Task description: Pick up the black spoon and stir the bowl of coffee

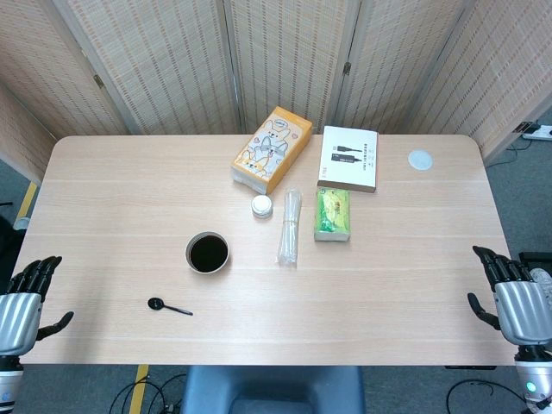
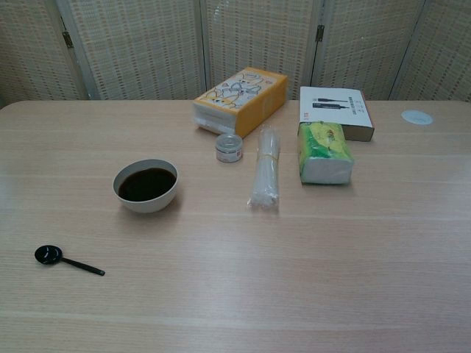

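The black spoon [image 1: 167, 305] lies flat on the pale wooden table [image 1: 414, 285], near its front edge, its handle pointing right. The bowl of coffee [image 1: 207, 252] stands apart from it, further back and to the right. Woven folding screens [image 1: 285, 60] close the room behind. Beyond the bowl sit a small jar [image 1: 261, 206], a bundle of straws [image 1: 289, 227], a green tissue pack [image 1: 333, 214], an orange box [image 1: 271, 148], a white box [image 1: 348, 158] and a white disc [image 1: 420, 159]. Only the head view shows the left hand [image 1: 24, 297] and right hand [image 1: 513, 293], both empty with fingers spread, over the table's front corners.
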Robot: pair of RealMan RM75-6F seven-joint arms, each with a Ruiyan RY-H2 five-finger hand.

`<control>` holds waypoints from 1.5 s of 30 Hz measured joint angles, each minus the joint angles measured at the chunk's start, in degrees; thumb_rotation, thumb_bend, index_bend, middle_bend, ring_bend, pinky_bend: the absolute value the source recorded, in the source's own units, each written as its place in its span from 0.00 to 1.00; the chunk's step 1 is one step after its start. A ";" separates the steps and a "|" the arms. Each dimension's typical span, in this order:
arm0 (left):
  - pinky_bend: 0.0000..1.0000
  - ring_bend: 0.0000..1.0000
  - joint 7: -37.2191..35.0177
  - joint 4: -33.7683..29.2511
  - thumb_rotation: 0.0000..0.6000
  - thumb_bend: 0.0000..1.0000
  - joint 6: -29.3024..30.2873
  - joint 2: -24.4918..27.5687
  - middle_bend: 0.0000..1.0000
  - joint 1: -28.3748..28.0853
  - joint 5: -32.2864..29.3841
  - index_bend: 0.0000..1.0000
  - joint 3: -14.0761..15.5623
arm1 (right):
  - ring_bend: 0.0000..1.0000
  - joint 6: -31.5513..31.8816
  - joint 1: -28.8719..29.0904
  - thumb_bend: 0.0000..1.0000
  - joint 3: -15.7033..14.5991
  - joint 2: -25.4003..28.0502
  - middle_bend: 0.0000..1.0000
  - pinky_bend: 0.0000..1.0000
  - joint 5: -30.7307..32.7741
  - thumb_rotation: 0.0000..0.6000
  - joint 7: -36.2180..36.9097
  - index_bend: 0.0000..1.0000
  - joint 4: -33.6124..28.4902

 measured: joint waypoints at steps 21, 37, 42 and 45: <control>0.23 0.15 -3.39 2.14 1.00 0.23 0.44 -0.60 0.14 -2.24 5.31 0.17 -0.16 | 0.19 2.16 -0.73 0.26 0.69 0.04 0.17 0.25 -0.59 1.00 1.36 0.10 1.08; 0.86 0.65 -8.22 9.10 1.00 0.22 -6.56 -4.72 0.61 -12.05 14.95 0.38 0.96 | 0.19 2.17 -1.00 0.27 0.78 0.17 0.17 0.25 -0.24 1.00 1.95 0.10 1.51; 0.98 0.79 -8.98 11.62 1.00 0.23 -9.56 -7.14 0.77 -14.65 15.80 0.42 1.64 | 0.19 2.13 -1.11 0.27 0.77 0.22 0.18 0.25 -0.08 1.00 1.79 0.10 1.34; 1.00 0.84 -9.15 12.95 1.00 0.22 -11.63 -8.58 0.84 -16.09 16.02 0.45 2.13 | 0.20 2.13 -1.15 0.27 0.73 0.27 0.18 0.25 -0.14 1.00 1.63 0.10 1.19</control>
